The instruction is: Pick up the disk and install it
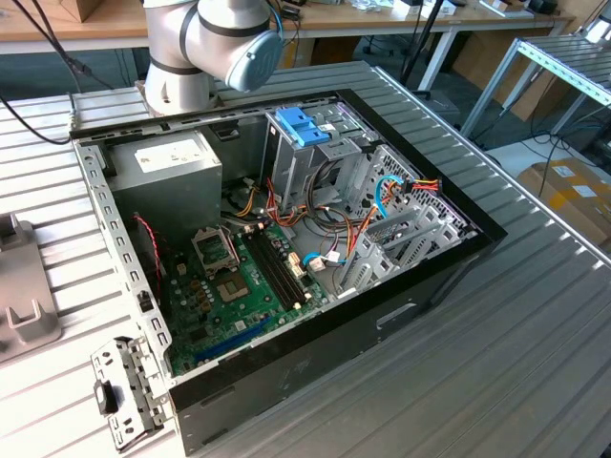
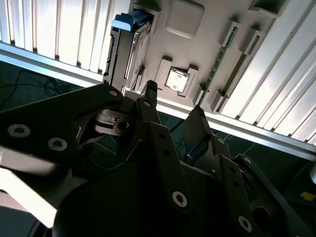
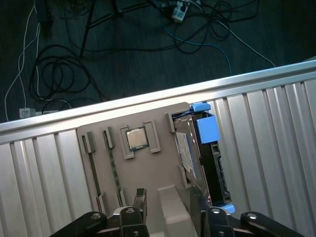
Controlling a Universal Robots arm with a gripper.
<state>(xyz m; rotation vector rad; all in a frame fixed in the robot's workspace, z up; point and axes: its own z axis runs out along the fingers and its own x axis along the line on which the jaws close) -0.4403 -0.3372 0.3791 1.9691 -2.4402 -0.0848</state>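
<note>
Gripper (image 3: pixel 168 195) hovering open and empty, just beside the disk (image 3: pixel 200 153).
Its blue-framed body is standing on edge in a slot of the grey parts tray (image 3: pixel 150 170), off to one side of the gripper's gap. Closing here is likely risking a pinch on the tray's raised block (image 3: pixel 173 210), or tilting and jamming the carrier. The wrist is pointing down at the tray on the slatted table (image 3: pixel 44 168).

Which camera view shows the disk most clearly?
The first wrist view: the disk sits in the grey tray, its blue carrier clear. The second wrist view shows its blue tab and one long side, beyond the claw.
</note>
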